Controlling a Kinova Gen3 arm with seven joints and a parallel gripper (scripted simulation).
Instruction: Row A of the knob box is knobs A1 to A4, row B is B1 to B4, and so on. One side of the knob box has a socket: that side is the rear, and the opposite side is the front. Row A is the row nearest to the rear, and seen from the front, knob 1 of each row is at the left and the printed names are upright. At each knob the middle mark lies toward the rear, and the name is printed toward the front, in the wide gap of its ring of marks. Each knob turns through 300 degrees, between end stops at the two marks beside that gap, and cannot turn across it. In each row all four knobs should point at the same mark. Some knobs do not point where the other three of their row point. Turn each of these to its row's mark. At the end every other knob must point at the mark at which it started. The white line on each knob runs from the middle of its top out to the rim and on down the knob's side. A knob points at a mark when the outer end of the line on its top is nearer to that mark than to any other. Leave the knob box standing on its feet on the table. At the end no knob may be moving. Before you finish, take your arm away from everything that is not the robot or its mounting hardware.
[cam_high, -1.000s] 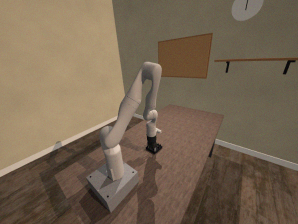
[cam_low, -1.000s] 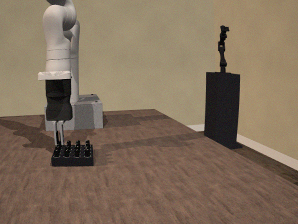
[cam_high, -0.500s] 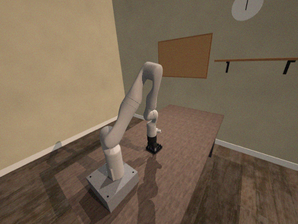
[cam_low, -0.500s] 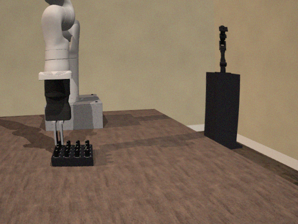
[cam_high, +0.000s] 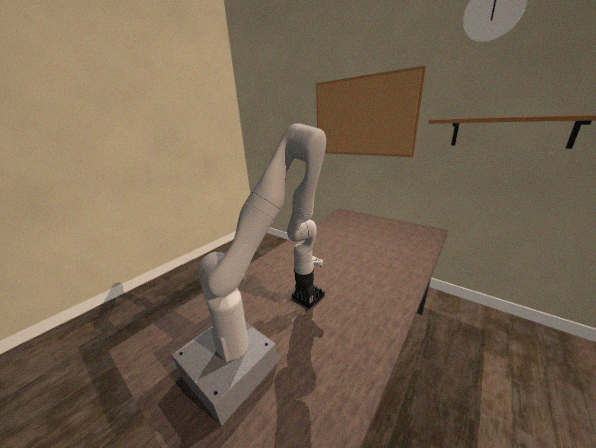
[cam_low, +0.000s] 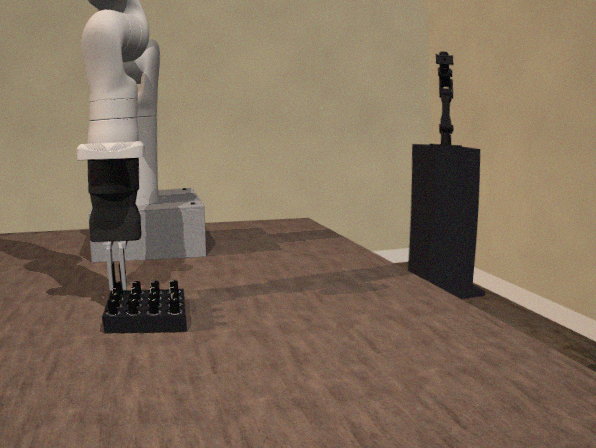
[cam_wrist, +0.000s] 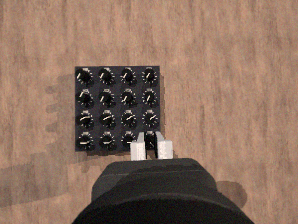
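The black knob box (cam_high: 314, 299) (cam_low: 145, 324) (cam_wrist: 95, 106) stands on the wooden table (cam_high: 370, 280) (cam_low: 350, 350) (cam_wrist: 225, 75) with four rows of four black knobs. Each knob has a white line. My gripper (cam_wrist: 150, 140) (cam_low: 116, 286) (cam_high: 305, 290) points straight down over one corner of the box. Its two white fingers are shut on the corner knob (cam_wrist: 150, 138), which sits at the bottom right of the box in the wrist view. The fingers hide most of that knob, so I cannot read its line. The printed names are too small to read.
The arm's grey base (cam_high: 225, 370) (cam_low: 170, 225) stands on the table behind the box. A tall black pedestal (cam_low: 444, 215) with a small black robot arm stands on the floor beyond the table's far edge. The table edge (cam_high: 434, 265) runs to the right.
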